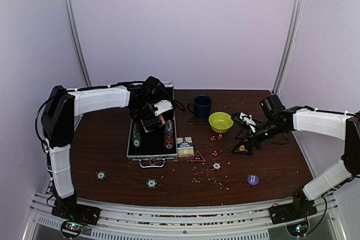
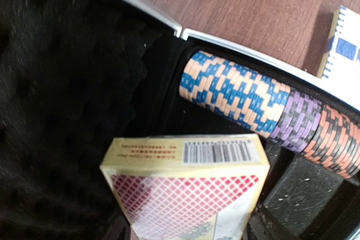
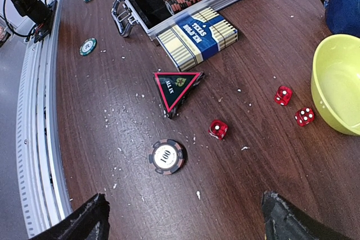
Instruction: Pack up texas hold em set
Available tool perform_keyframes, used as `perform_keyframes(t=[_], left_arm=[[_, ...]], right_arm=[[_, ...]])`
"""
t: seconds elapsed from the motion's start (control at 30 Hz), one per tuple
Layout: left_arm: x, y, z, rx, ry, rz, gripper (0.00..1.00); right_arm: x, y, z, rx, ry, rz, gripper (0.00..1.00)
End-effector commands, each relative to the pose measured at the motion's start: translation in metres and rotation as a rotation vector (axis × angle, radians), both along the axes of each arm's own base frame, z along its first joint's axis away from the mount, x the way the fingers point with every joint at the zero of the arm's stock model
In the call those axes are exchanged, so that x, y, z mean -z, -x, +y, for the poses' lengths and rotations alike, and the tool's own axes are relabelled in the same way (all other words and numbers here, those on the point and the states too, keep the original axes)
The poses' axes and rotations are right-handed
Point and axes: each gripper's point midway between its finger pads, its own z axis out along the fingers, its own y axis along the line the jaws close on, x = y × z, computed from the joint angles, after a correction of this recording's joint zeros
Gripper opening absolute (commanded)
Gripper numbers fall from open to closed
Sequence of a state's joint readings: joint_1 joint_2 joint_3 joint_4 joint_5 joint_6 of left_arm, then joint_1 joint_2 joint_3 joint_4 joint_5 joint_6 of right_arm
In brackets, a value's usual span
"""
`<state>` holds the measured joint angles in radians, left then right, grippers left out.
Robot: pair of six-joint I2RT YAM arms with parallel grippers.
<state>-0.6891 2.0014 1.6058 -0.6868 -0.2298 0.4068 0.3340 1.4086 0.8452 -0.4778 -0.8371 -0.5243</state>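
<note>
Silver briefcase (image 1: 147,155) open on the table (image 1: 107,133), partly filled; other set pieces loose to its right and front.

Count: one briefcase, two card boxes, three red dice (image 3: 283,95), one red triangle (image 3: 177,87), four loose chips (image 1: 101,176), two chip rows. Inside the black case: one chip row (image 1: 136,136) along the left side and one chip row (image 2: 264,105) along the right. The left gripper (image 1: 153,115) hangs over the case, pinching the red card box (image 2: 185,195). The blue card box (image 3: 197,36) lies on the table just beside the case's right wall. Triangle, dice and a "100" chip (image 3: 167,156) lie between the case and the yellow-green bowl (image 3: 337,82); the blue mug (image 3: 343,1) stands behind the bowl. The right gripper (image 3: 184,198) hovers over the table with its fingers spread wide, holding nothing.
</note>
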Motion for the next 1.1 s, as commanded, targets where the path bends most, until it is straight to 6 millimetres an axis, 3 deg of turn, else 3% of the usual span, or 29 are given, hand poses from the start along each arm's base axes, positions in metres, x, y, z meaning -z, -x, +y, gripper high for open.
perform_keyframes(t=[0.0, 0.13, 0.4, 1.07], left_arm=[[-0.024, -0.016, -0.011, 0.114, -0.017, -0.117, 0.50], [-0.013, -0.007, -0.009, 0.190, -0.053, -0.091, 0.51], [0.002, -0.006, 0.008, 0.202, -0.171, -0.087, 0.53], [0.042, -0.005, 0.008, 0.222, -0.234, -0.019, 0.53]], right_arm=[[-0.003, 0.003, -0.004, 0.012, 0.001, -0.011, 0.94], [-0.002, 0.003, -0.004, 0.013, 0.004, -0.011, 0.94], [-0.001, 0.003, -0.002, 0.006, -0.004, 0.000, 0.94], [0.001, 0.002, -0.002, 0.003, 0.000, 0.004, 0.94]])
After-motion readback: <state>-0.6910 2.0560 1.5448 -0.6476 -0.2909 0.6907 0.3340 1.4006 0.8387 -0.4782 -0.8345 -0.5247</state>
